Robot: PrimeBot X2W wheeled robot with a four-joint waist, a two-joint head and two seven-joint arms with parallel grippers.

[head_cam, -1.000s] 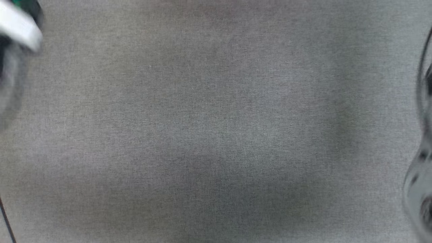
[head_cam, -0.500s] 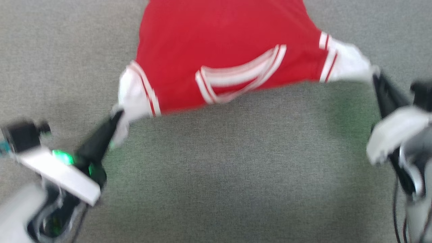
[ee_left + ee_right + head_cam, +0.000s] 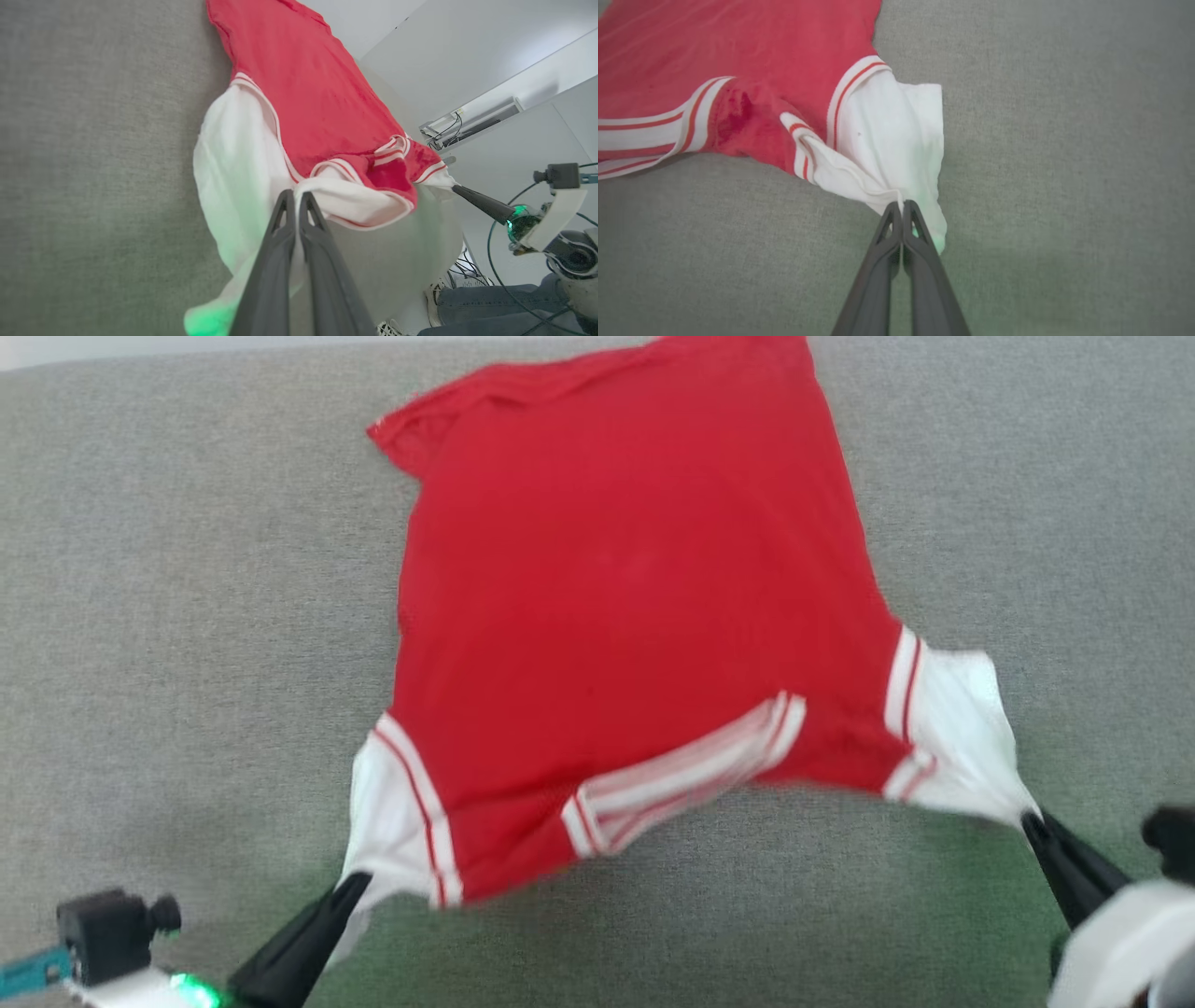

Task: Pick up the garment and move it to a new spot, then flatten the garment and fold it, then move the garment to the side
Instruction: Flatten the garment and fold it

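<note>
The garment (image 3: 616, 588), a red T-shirt with white sleeves and striped neckline trim, lies stretched over the grey cloth surface (image 3: 187, 616), hem far, collar near; its lettering is hidden. My left gripper (image 3: 353, 884) is shut on the white left sleeve (image 3: 392, 821), its fingertips (image 3: 295, 198) pinching the sleeve cloth (image 3: 233, 158). My right gripper (image 3: 1029, 821) is shut on the tip of the white right sleeve (image 3: 962, 737), seen close as the right gripper (image 3: 903, 206) pinching the sleeve (image 3: 887, 135). The near edge of the shirt hangs slightly lifted between the two grippers.
The grey cloth surface (image 3: 1064, 140) spreads all round the shirt. A pale wall shows at the far top left (image 3: 93, 347). In the left wrist view a person's legs in jeans (image 3: 490, 303) and shoes show beside my right arm (image 3: 537, 219).
The head camera has tilted, so most of the shirt has come into view. Both grippers keep hold of the sleeves, and the shirt now lies spread farther over the surface.
</note>
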